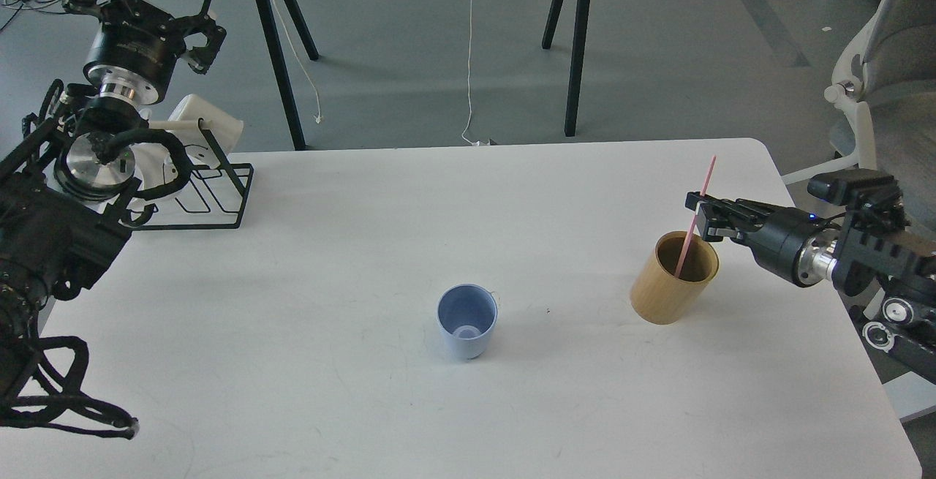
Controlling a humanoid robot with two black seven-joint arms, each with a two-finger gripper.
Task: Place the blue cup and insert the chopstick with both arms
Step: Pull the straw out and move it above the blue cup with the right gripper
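Observation:
The blue cup (pixel 466 331) stands upright and empty near the middle of the white table (pixel 365 406). The pink chopstick (pixel 703 186) leans in the tan bamboo cylinder (pixel 665 292) at the right, with its lower end inside. My right gripper (pixel 700 217) reaches in from the right just above the cylinder's rim and is shut on the chopstick at mid-length. My left gripper (pixel 146 7) is raised at the far left, off the table, above the mug rack, open and empty.
A black wire rack (pixel 219 197) with white mugs (pixel 208 124) stands at the table's back left corner. An office chair (pixel 877 77) is off the table's right side. Another table's legs (pixel 578 47) stand behind.

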